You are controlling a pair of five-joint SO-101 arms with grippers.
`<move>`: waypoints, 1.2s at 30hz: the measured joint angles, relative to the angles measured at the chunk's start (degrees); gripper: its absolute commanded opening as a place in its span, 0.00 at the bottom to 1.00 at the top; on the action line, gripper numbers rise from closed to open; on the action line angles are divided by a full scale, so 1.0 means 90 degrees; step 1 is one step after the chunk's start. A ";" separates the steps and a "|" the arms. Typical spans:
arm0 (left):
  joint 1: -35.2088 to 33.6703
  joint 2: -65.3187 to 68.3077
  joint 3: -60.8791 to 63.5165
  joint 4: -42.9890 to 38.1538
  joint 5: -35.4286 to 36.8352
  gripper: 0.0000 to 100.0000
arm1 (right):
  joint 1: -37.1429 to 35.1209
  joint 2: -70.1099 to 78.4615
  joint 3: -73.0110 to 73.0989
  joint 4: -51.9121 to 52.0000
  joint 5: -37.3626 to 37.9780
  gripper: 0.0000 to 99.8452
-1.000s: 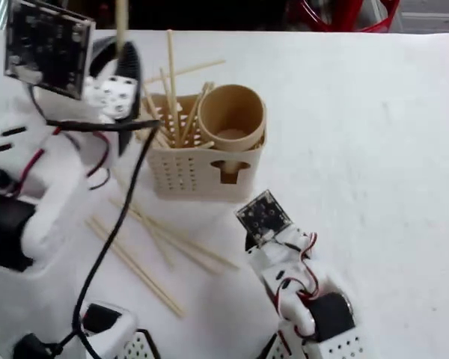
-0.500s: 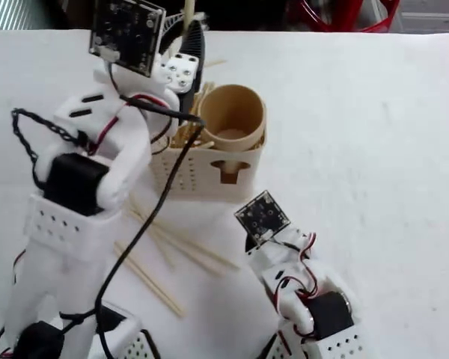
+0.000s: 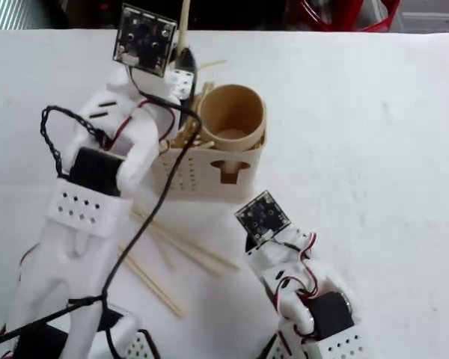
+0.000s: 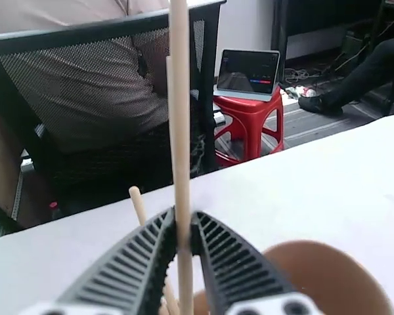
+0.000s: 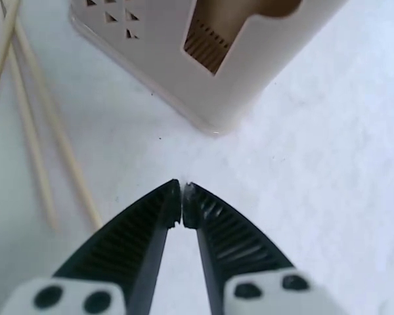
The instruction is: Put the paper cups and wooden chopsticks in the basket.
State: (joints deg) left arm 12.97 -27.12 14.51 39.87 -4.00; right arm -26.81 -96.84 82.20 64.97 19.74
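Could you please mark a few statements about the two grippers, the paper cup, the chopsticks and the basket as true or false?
1. The left gripper is shut on a pale wooden chopstick that stands upright. True.
2. The brown paper cup lies on the white table. False: it stands inside the cream perforated plastic basket.
3. Several loose wooden chopsticks lie on the table. True.
4. The right gripper holds a chopstick. False: it is shut on nothing, over the table near the basket.
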 measured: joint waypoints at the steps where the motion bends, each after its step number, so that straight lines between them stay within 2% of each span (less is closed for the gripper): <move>1: -0.0020 0.0000 0.0107 -0.0020 0.0000 0.03 | 0.0000 0.0000 0.0000 0.0000 0.0000 0.02; 4: -0.0020 0.0000 0.0303 -0.0029 0.0000 0.03 | 0.0000 0.0000 0.0000 0.0000 0.0000 0.02; 9: -0.0010 0.0000 0.0527 -0.0029 0.0000 0.13 | 0.0000 0.0000 0.0000 0.0000 0.0107 0.02; 17: -0.0420 0.0000 0.0537 0.0195 0.0000 0.13 | 0.0000 0.0010 0.0000 0.0000 0.0225 0.02; 28: -0.0527 -0.0498 -0.1035 0.1778 0.0000 0.13 | 0.0000 0.0029 0.0000 0.0000 0.0225 0.02; 36: -0.0694 -0.0498 -0.1055 0.1748 0.0000 0.14 | 0.0000 0.0029 0.0000 0.0000 0.0225 0.02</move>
State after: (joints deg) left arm 6.73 -31.60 5.01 55.60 -4.00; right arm -26.81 -96.57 82.20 64.97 21.76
